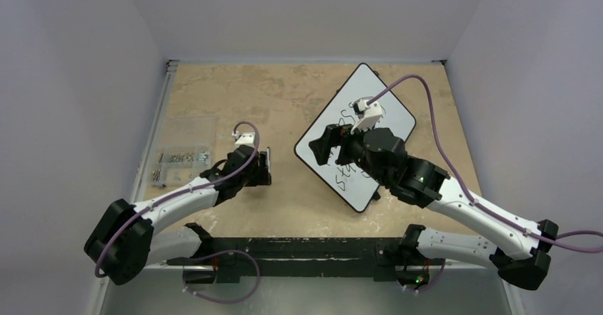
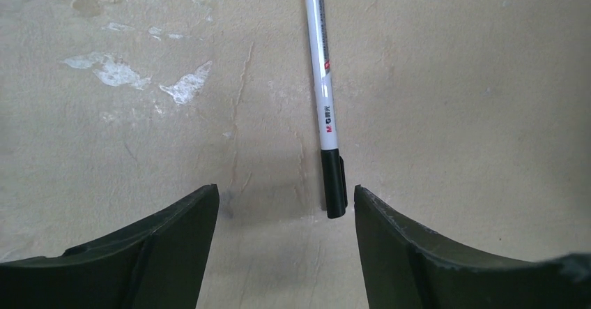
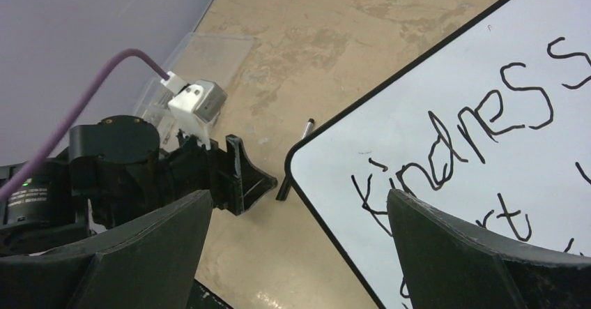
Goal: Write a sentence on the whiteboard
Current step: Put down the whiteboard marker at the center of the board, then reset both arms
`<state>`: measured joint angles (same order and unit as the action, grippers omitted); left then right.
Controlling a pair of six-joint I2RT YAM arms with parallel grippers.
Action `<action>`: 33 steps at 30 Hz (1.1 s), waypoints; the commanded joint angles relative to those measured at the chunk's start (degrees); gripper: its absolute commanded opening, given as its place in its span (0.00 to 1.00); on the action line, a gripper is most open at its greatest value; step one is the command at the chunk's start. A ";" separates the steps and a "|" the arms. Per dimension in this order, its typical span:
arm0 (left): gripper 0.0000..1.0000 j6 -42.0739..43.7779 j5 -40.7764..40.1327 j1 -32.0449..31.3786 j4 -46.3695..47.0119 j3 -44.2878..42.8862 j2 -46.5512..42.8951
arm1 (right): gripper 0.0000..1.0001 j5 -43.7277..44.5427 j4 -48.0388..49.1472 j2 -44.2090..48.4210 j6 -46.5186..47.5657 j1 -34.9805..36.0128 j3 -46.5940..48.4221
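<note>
On whiteboard [image 3: 418, 114]: sentence [image 3: 481, 124] reads "Kindness" (line 2 cut off).

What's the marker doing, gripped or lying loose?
Lying loose. The marker lies flat on the table, its near end between the fingers of the open left claw, neither touching it.

The left arm [image 1: 178, 198] reached forward and low, and the left gripper [image 2: 286, 199] had its jaws apart. The right arm [image 1: 469, 205] bent inward, and the right gripper [image 3: 298, 197] was spread wide.
</note>
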<state>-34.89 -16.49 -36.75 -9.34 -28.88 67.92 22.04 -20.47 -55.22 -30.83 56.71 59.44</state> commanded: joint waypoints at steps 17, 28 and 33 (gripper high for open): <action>0.90 6.76 -16.21 0.37 -43.55 -42.13 -16.65 | 0.99 4.19 10.11 9.40 6.83 0.07 -5.42; 1.00 18.68 -18.04 0.47 -35.33 -34.91 -25.71 | 0.99 9.37 13.36 20.11 2.79 0.07 -17.70; 1.00 21.04 -18.72 0.54 -33.10 -30.55 -30.25 | 0.99 14.40 10.27 25.75 -1.65 0.07 -24.12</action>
<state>-17.15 -32.34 -36.58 -45.78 -61.73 40.29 30.74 -10.02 -32.82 -28.49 56.73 38.46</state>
